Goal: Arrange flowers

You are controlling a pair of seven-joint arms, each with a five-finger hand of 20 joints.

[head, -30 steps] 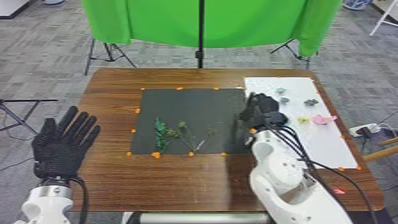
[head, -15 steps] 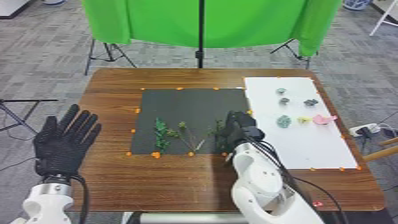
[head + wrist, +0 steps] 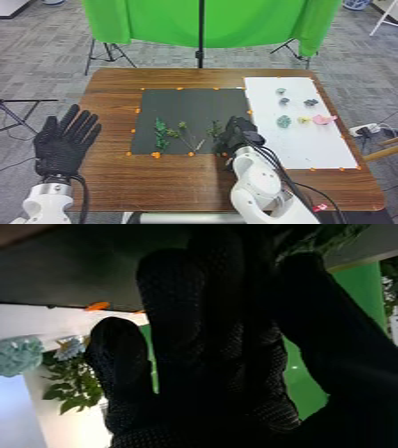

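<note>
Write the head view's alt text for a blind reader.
The robot's right hand is beside a leafy green sprig at the near right of a black mat, with more greenery to the left. Small flower heads, including pink and yellow, dot a white sheet; the open left hand waits at left.

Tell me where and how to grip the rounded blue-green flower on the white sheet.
Probably pinch the blue-green flower across its middle, coming from the left: it looks compact and rounded, and the small yellow flower sits close on its right.
</note>
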